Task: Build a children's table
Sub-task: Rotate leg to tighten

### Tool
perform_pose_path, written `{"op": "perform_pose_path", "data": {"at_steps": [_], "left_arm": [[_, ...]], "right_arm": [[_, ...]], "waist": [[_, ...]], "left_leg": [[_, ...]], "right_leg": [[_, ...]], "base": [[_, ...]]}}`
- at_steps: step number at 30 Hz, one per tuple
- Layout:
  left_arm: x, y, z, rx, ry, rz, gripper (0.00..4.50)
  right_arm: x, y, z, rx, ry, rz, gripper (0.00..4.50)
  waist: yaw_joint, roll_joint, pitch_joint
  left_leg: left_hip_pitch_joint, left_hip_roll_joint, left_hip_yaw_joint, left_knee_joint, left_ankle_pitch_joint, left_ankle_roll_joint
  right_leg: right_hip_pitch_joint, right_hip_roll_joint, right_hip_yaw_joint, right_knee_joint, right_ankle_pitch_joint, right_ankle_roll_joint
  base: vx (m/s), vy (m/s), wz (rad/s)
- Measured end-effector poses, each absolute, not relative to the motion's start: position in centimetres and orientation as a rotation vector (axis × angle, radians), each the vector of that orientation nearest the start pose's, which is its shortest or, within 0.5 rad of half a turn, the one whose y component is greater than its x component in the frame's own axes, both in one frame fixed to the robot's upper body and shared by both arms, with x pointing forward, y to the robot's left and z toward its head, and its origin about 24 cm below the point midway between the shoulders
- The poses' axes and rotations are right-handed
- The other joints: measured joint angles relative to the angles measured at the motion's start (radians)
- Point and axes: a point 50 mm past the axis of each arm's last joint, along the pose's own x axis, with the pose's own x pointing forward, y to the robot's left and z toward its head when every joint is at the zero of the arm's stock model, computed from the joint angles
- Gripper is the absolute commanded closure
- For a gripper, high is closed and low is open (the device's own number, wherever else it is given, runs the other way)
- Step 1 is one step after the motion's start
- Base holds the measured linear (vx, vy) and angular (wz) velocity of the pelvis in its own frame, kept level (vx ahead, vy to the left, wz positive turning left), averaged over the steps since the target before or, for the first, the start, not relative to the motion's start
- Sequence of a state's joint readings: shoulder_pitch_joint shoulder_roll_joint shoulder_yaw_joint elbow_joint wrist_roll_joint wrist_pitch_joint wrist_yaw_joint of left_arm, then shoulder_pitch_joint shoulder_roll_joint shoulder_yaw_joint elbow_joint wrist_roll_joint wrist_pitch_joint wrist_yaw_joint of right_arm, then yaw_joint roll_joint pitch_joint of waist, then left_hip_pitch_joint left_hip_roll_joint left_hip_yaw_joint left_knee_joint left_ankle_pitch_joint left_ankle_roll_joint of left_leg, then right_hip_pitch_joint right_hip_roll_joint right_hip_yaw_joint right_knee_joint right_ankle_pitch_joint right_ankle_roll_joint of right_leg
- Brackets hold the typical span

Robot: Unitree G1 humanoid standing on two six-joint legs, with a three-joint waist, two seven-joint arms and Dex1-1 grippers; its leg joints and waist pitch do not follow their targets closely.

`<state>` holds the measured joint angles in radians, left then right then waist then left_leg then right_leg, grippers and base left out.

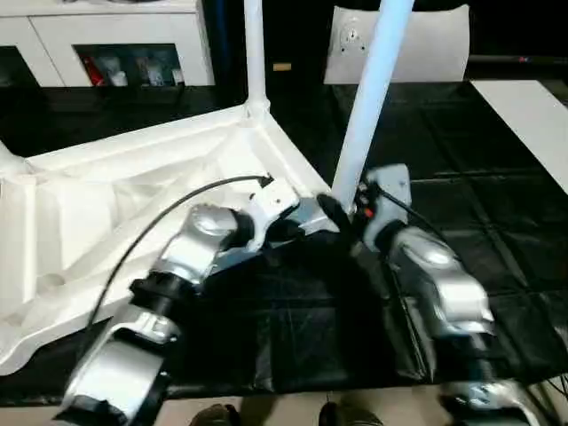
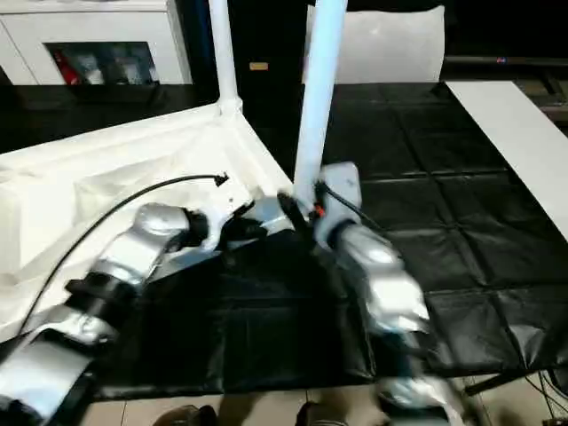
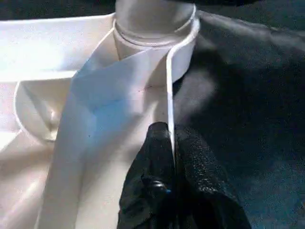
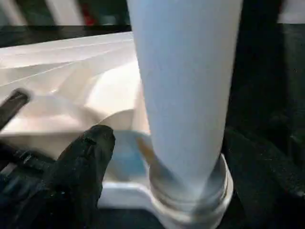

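Note:
The children's table lies upside down as a white tabletop with its ribbed underside up, on a black sheet. One white leg stands in the far corner socket. A second leg stands in the near right corner socket. My left gripper is shut on the thin rim of the tabletop just beside that socket. My right gripper is open, with one black finger on each side of the second leg near its base and a gap showing between that finger and the leg.
The black sheet covers the work surface. A flat white board lies at the far right. A white cabinet with glass doors stands at the back left, and a white cushion-like panel at the back right.

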<state>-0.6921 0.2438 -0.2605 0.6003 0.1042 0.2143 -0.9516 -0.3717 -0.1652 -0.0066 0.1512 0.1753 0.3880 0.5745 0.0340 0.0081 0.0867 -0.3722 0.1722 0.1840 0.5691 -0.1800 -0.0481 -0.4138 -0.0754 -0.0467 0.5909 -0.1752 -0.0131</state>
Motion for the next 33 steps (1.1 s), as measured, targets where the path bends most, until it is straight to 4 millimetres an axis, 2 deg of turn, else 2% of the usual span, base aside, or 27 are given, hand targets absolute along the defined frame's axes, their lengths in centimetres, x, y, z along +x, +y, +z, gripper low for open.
{"op": "perform_pose_path", "data": {"at_steps": [3, 6, 9, 13, 15, 17, 19, 21, 30, 33], "left_arm": [[33.7, 11.0, 6.9, 0.471, 0.363, -1.175, 4.50], [32.9, 12.1, 6.8, 0.501, 0.359, -1.283, 4.50], [31.8, 12.6, 6.7, 0.502, 0.363, -1.416, 4.50], [30.9, 13.3, 6.8, 0.536, 0.380, -1.538, 4.50], [30.5, 13.4, 6.8, 0.548, 0.386, -1.590, 4.50], [30.3, 13.5, 6.8, 0.568, 0.388, -1.629, 4.50], [30.2, 13.6, 6.9, 0.577, 0.390, -1.649, 4.50], [30.1, 13.6, 6.9, 0.580, 0.390, -1.660, 4.50], [29.9, 13.6, 7.0, 0.587, 0.397, -1.693, 4.50], [29.8, 13.6, 7.0, 0.592, 0.397, -1.703, 4.50]], "right_arm": [[30.2, -14.7, 7.9, -0.011, 0.186, 0.778, 0.04], [29.4, -15.7, 8.4, -0.065, 0.204, 0.909, 0.04], [28.4, -17.0, 8.3, -0.131, 0.256, 1.045, 0.04], [27.7, -17.3, 8.6, -0.160, 0.272, 1.200, 0.04], [27.4, -17.5, 8.7, -0.159, 0.285, 1.259, 0.31], [27.1, -17.4, 8.8, -0.145, 0.295, 1.316, 0.31], [26.9, -17.2, 8.6, -0.129, 0.313, 1.355, 0.63], [26.7, -17.0, 8.5, -0.120, 0.321, 1.386, 0.63], [26.6, -16.0, 8.5, -0.127, 0.340, 1.486, 1.45], [26.7, -15.9, 8.6, -0.132, 0.340, 1.493, 1.58]], "waist": [[0.001, 0.000, 0.000], [0.006, 0.000, 0.000], [0.026, 0.000, 0.000], [0.036, 0.000, 0.001], [0.044, -0.001, 0.001], [0.052, -0.001, 0.001], [0.055, -0.001, 0.001], [0.055, -0.002, 0.001], [0.057, -0.004, 0.002], [0.058, -0.004, 0.002]], "left_leg": [[0.000, 0.001, 0.000, 0.000, 0.000, 0.000], [0.001, 0.002, 0.000, 0.001, 0.000, -0.001], [0.000, 0.001, 0.001, 0.002, 0.000, -0.001], [-0.001, 0.001, 0.004, 0.005, 0.000, -0.001], [-0.001, 0.002, 0.004, 0.005, 0.000, 0.000], [-0.001, 0.002, 0.005, 0.005, 0.000, 0.000], [-0.001, 0.002, 0.005, 0.006, 0.000, 0.000], [-0.001, 0.002, 0.005, 0.006, 0.000, 0.000], [-0.002, 0.003, 0.006, 0.007, 0.000, 0.000], [-0.002, 0.003, 0.006, 0.007, 0.000, 0.000]], "right_leg": [[0.000, 0.001, -0.001, 0.002, 0.000, 0.000], [0.000, 0.001, -0.001, 0.003, 0.000, 0.000], [0.001, 0.000, 0.000, 0.002, 0.000, 0.000], [0.001, -0.002, 0.000, 0.003, 0.000, 0.000], [0.001, -0.002, 0.000, 0.003, 0.000, 0.000], [0.000, -0.002, 0.000, 0.004, 0.000, 0.000], [0.001, -0.002, 0.000, 0.004, 0.000, 0.000], [0.001, -0.002, 0.000, 0.005, 0.000, 0.000], [0.000, -0.002, 0.000, 0.005, 0.000, 0.000], [0.000, -0.002, 0.000, 0.005, 0.000, 0.000]], "base": [[0.000, 0.000, 0.00], [0.000, 0.000, 0.00], [0.000, 0.000, 0.00], [0.000, 0.000, 0.00], [0.000, 0.000, 0.00], [0.000, 0.000, 0.00], [0.000, 0.000, 0.00], [0.000, 0.000, 0.00], [0.000, 0.000, 0.00], [0.000, 0.000, 0.00]]}}
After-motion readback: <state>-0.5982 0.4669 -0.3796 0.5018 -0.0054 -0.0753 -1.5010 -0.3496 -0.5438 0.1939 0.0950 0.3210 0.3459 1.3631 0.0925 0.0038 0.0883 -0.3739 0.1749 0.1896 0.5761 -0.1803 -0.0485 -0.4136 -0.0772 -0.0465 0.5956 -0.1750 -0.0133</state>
